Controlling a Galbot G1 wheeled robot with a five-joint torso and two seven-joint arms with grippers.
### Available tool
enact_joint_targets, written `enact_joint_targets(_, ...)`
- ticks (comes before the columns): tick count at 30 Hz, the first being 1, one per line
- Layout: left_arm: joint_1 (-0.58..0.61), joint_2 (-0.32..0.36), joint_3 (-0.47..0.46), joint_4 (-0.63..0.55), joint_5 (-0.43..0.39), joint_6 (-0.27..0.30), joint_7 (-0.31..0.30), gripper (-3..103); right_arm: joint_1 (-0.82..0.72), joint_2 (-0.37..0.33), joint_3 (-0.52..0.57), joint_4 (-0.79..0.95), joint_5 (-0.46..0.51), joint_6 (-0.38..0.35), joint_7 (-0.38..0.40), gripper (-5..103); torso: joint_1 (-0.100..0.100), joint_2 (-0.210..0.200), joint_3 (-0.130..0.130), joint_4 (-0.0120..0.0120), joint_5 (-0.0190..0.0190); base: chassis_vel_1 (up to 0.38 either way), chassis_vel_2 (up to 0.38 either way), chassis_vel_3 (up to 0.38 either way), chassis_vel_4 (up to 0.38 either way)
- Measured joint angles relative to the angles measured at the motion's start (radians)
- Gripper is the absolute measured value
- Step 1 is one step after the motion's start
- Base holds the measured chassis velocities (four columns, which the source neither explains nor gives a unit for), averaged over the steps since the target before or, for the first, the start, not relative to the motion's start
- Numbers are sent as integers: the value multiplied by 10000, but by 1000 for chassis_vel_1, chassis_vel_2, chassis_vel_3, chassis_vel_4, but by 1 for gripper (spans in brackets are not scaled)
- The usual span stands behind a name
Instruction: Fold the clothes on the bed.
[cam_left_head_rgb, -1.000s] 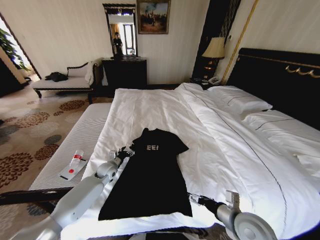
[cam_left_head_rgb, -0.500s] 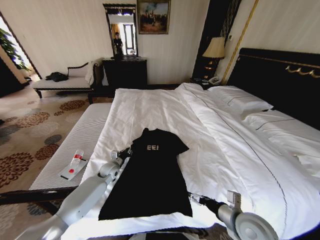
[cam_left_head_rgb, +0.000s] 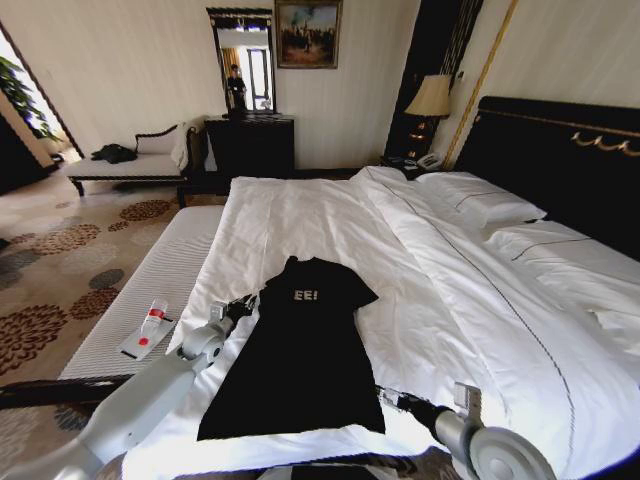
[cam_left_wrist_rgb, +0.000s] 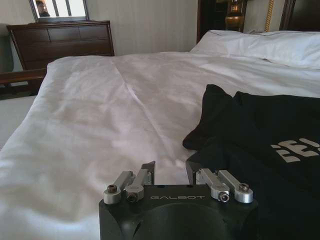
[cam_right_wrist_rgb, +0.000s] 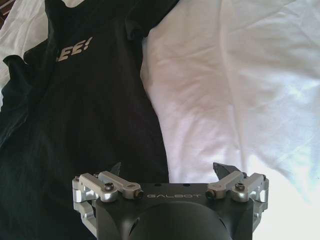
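One black T-shirt (cam_left_head_rgb: 300, 355) lies flat and face up on the bed (cam_left_head_rgb: 450, 290), near the foot end on my left half of the mattress, collar toward the far wall and hem toward me. White lettering (cam_left_head_rgb: 305, 296) runs across its chest. Its right sleeve is spread out to the side, the left one is folded in, and the body of the shirt looks smooth from the head view.

My left gripper (cam_left_head_rgb: 240, 305) sits low over the white duvet (cam_left_head_rgb: 300, 215), just beside the shirt's left sleeve. From the left wrist view I read its jaws as apart with a narrow gap, nothing between them; the left gripper (cam_left_wrist_rgb: 170, 171) is at the sleeve's edge (cam_left_wrist_rgb: 210, 120), and I cannot confirm contact with the fabric.

My right gripper (cam_left_head_rgb: 392, 399) is low at the shirt's lower right corner, by the hem. In the right wrist view the right gripper (cam_right_wrist_rgb: 168, 169) has its jaws spread wide and empty, straddling the border between black fabric and white sheet.

Beyond the bed on my left runs a long white ribbed bench (cam_left_head_rgb: 150, 290) carrying a small red-and-white item (cam_left_head_rgb: 148, 328). Farther back stand a dark dresser (cam_left_head_rgb: 250, 145) with a mirror (cam_left_head_rgb: 243, 62), a chaise (cam_left_head_rgb: 130, 160) and a lamp (cam_left_head_rgb: 430, 98).
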Motion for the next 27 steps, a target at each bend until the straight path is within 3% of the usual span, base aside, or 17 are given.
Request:
enact_joint_targets(3, -430, -16, 225, 296, -88, -38, 238, 54, -46, 7, 25, 36, 1, 1, -16, 100, 0, 0, 0, 0, -1, 0, 0, 0, 0)
enact_joint_targets(5, -625, -52, 395, 420, -149, -50, 371, 54, -51, 19, 31, 59, 2, 1, -21, 100, 0, 0, 0, -3, -1, 0, 0, 0, 0)
enact_joint_targets(9, -1311, -65, 1267, 712, -493, -41, 808, 77, -90, 86, 43, 187, 15, 1, 10, 100, 1, 0, 0, -3, 0, 0, 0, 0, 0)
enact_joint_targets(10, -1311, -65, 1267, 712, -493, -41, 808, 77, -90, 86, 43, 187, 15, 1, 10, 100, 1, 0, 0, -3, 0, 0, 0, 0, 0)
enact_joint_targets(12, -1708, 116, 1873, 763, -676, -34, 1164, 88, -141, 91, 87, 230, 15, 1, 25, 100, 0, 0, 0, -2, -1, 0, 0, 0, 0)
enact_joint_targets(14, -1905, 192, 2117, 810, -739, -23, 1295, 88, -154, 91, 116, 239, 16, 1, 29, 100, 0, 0, 0, 0, 2, 0, 0, 0, 0)
enact_joint_targets(15, -2101, 214, 2338, 929, -767, -8, 1403, 97, -164, 81, 149, 247, 24, 1, 31, 100, 0, 0, 0, 2, 2, 0, 0, 0, 0)
enact_joint_targets(22, -2780, -282, 2803, 1627, -860, 57, 1461, 102, -141, 68, 177, 249, 53, 1, 61, 100, 1, 0, 1, -4, -1, 0, 0, 0, 0)
enact_joint_targets(24, -2862, -419, 2882, 1706, -892, 61, 1417, 100, -146, 71, 181, 248, 61, 1, 68, 100, 1, -1, 0, -3, 3, 0, 0, 0, 0)
enact_joint_targets(27, -2826, -671, 2864, 1881, -900, 21, 1254, 89, -162, 25, 243, 244, 97, 1, 70, 100, 0, 0, 0, -1, 1, 0, 0, 0, 0)
